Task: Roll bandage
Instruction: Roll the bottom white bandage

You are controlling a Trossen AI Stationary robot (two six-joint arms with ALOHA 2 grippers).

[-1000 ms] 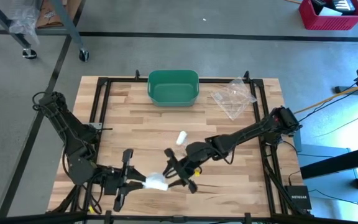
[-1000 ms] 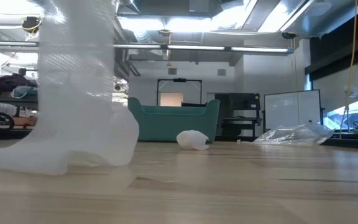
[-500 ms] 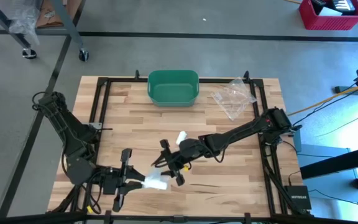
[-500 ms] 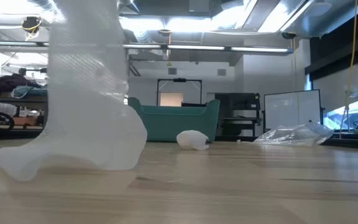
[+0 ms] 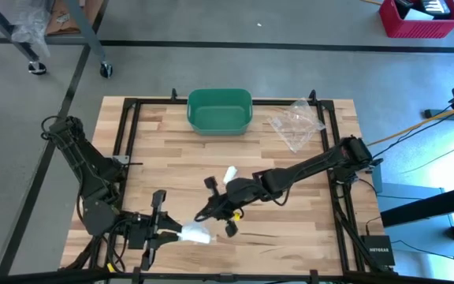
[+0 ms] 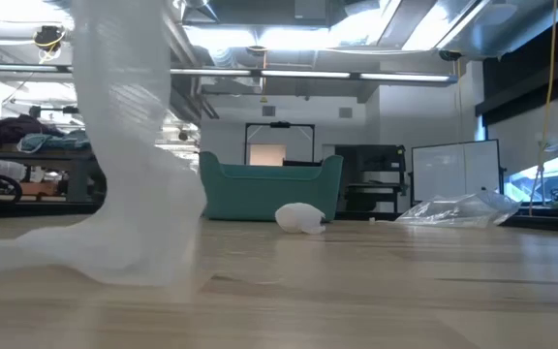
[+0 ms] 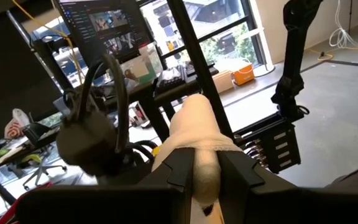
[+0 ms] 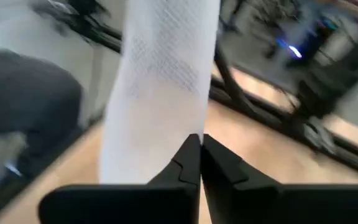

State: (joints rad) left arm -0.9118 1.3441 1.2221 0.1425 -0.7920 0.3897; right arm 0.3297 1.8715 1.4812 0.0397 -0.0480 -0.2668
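A white bandage roll [image 5: 196,233] sits near the table's near edge, and my left gripper [image 5: 172,231] is shut on it. In the left wrist view the roll [image 7: 194,134] sticks out past the fingers. A loose gauze strip [image 8: 166,81] runs off the roll. In the low view this strip [image 6: 129,174] hangs down, and its lower end [image 6: 85,254] is spread on the wood. My right gripper [image 5: 201,214] stands just beyond the roll, shut at the strip. My left gripper pinches the roll's near end [image 7: 199,163] between its two fingers, coming level from the table's left. The roll points away along the fingers. My right gripper has its shut fingertips [image 8: 191,149] at one edge of the strip [image 8: 194,118]. The fingers hide the pinch itself. The strip rises past the tips, flat and unfolded.
A green bin [image 5: 220,110] stands at the far middle of the table. A clear plastic bag [image 5: 295,122] lies to its right. A small white roll [image 5: 230,174] lies mid-table just beyond my right gripper. Black frame rails [image 5: 128,126] run along the table's sides.
My right gripper has moved toward the table's left and a little toward the far edge, closing in on the roll, and its fingers have shut. In the low view the hanging strip has swung right, then back left, and looks narrower now.
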